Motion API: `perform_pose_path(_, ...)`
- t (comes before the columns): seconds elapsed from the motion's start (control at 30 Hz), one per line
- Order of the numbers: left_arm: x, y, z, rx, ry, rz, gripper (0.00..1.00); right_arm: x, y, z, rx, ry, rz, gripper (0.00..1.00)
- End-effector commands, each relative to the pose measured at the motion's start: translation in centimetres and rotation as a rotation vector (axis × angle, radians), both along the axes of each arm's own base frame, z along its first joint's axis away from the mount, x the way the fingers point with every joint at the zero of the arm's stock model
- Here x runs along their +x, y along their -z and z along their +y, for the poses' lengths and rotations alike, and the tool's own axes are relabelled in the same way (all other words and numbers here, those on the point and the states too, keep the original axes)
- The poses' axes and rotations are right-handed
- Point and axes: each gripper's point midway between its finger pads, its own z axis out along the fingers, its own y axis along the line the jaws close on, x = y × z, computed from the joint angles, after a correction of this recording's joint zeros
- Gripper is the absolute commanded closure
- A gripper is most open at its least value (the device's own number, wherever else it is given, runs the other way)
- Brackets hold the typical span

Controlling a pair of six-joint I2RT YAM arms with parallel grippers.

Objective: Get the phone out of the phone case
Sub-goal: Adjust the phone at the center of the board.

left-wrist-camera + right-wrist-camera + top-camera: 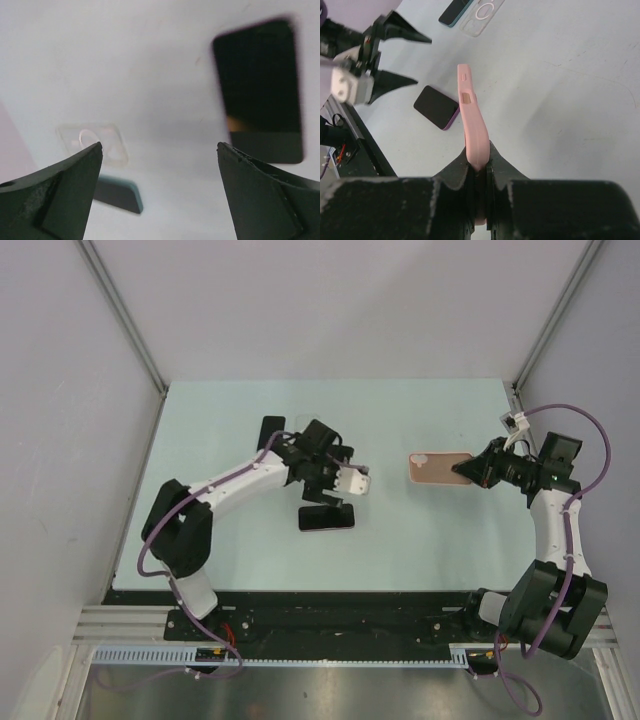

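Note:
My right gripper (470,472) is shut on one end of the pink phone case (436,468) and holds it above the table. In the right wrist view the case (470,115) stands edge-on and bent between my fingers (506,170). A black phone with a purple edge (327,518) lies flat on the table, and it also shows in the right wrist view (436,106) and the left wrist view (260,90). My left gripper (338,480) hovers above the table near that phone. It is open and empty (159,145).
A clear case (95,142) and a teal-edged phone (117,195) lie on the table beyond the left gripper, and both show at the top of the right wrist view, the case (481,11) beside the phone (455,11). Grey walls enclose the table (450,540).

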Motion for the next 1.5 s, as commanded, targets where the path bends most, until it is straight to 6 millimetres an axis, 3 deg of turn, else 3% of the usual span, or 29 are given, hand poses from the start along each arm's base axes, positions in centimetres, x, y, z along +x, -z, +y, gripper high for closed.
perform_pose_path(0.0,4.8,0.5,4.8,0.039,-0.161,-0.099,0.0,-0.1,-2.1,0.5,0.004,-0.039,-0.063,1.0)
perform_pose_path(0.17,7.1,3.7,6.6,0.129,-0.179,-0.154,0.0,-0.4,-2.3,0.6,0.009,-0.048,-0.068,1.0)
perform_pose_path(0.23,8.2,4.0,7.1,0.159,-0.193,-0.195,0.0,-0.6,-2.4,0.7,0.014,-0.052,-0.07,1.0)
perform_pose_path(0.33,8.1,4.8,7.5,0.191,-0.171,-0.195,0.0,-0.7,-2.4,0.6,0.019,-0.054,-0.07,1.0)
perform_pose_path(0.53,5.3,6.3,8.6,0.219,-0.114,-0.158,0.0,-0.8,-2.5,0.8,0.016,-0.063,-0.078,1.0)
perform_pose_path(0.63,2.9,7.5,8.9,0.224,-0.081,-0.116,0.0,-0.8,-2.4,0.8,0.018,-0.064,-0.074,1.0)
perform_pose_path(0.87,-2.3,8.1,5.7,0.148,0.038,-0.038,0.0,-0.9,-2.6,0.8,0.019,-0.063,-0.078,1.0)
perform_pose_path(1.2,-5.7,8.4,3.3,0.104,0.091,0.024,0.0,-1.0,-2.8,0.4,0.026,-0.057,-0.083,1.0)
perform_pose_path(1.47,-9.7,8.7,1.1,0.076,0.159,0.095,0.0,-1.2,-3.0,0.3,0.03,-0.055,-0.087,1.0)
